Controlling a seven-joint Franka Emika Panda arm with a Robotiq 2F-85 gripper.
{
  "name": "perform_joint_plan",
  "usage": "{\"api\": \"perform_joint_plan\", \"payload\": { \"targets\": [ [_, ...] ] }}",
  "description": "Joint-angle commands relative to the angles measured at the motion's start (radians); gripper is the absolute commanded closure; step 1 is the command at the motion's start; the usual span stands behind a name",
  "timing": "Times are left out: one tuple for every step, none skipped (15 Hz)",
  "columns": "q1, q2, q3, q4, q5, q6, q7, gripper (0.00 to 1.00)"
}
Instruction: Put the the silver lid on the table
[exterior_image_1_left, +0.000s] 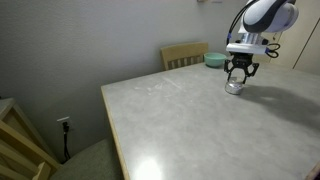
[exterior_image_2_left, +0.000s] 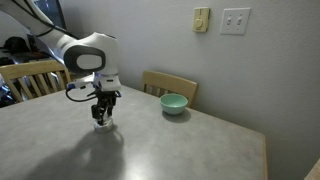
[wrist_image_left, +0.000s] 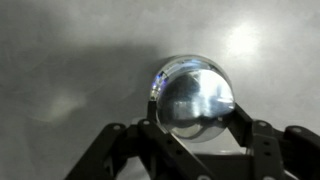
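Observation:
The silver lid (wrist_image_left: 192, 95) is a small, round, shiny metal piece that fills the middle of the wrist view, with both fingers pressed against its sides. My gripper (wrist_image_left: 195, 122) is shut on the silver lid. In both exterior views the gripper (exterior_image_1_left: 238, 80) (exterior_image_2_left: 102, 115) points straight down, holding the lid (exterior_image_1_left: 235, 87) (exterior_image_2_left: 102, 123) at or just above the pale marbled table (exterior_image_1_left: 200, 130) (exterior_image_2_left: 150, 150); whether the lid touches the top I cannot tell.
A teal bowl (exterior_image_2_left: 174, 104) (exterior_image_1_left: 215, 59) sits on the table near a light wooden chair (exterior_image_2_left: 168, 87) (exterior_image_1_left: 185, 54). Another wooden chair (exterior_image_2_left: 30, 75) stands behind the arm. A wooden frame (exterior_image_1_left: 20, 145) lies off the table's edge on the floor side.

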Motion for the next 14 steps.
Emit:
{"api": "perform_joint_plan", "payload": {
  "targets": [
    [0.018, -0.034, -0.001, -0.041, -0.02, 0.014, 0.008, 0.56],
    [0.027, -0.043, -0.005, -0.047, -0.03, 0.016, 0.016, 0.56],
    [0.033, -0.049, -0.007, -0.051, -0.037, 0.017, 0.023, 0.56],
    [0.038, -0.055, -0.008, -0.052, -0.045, 0.016, 0.025, 0.56],
    [0.041, -0.059, -0.007, -0.053, -0.051, 0.016, 0.026, 0.56],
    [0.042, -0.063, -0.007, -0.053, -0.055, 0.014, 0.024, 0.56],
    [0.044, -0.069, -0.006, -0.054, -0.059, 0.012, 0.024, 0.56],
    [0.045, -0.073, -0.006, -0.054, -0.064, 0.012, 0.021, 0.56],
    [0.046, -0.078, -0.005, -0.057, -0.068, 0.014, 0.022, 0.56],
    [0.045, -0.083, -0.006, -0.055, -0.071, 0.01, 0.02, 0.56],
    [0.045, -0.091, -0.006, -0.06, -0.074, 0.013, 0.019, 0.56],
    [0.045, -0.097, -0.007, -0.061, -0.079, 0.01, 0.021, 0.56],
    [0.045, -0.103, -0.008, -0.065, -0.083, 0.014, 0.019, 0.56],
    [0.04, -0.111, -0.007, -0.067, -0.087, 0.016, 0.009, 0.56]
  ]
}}
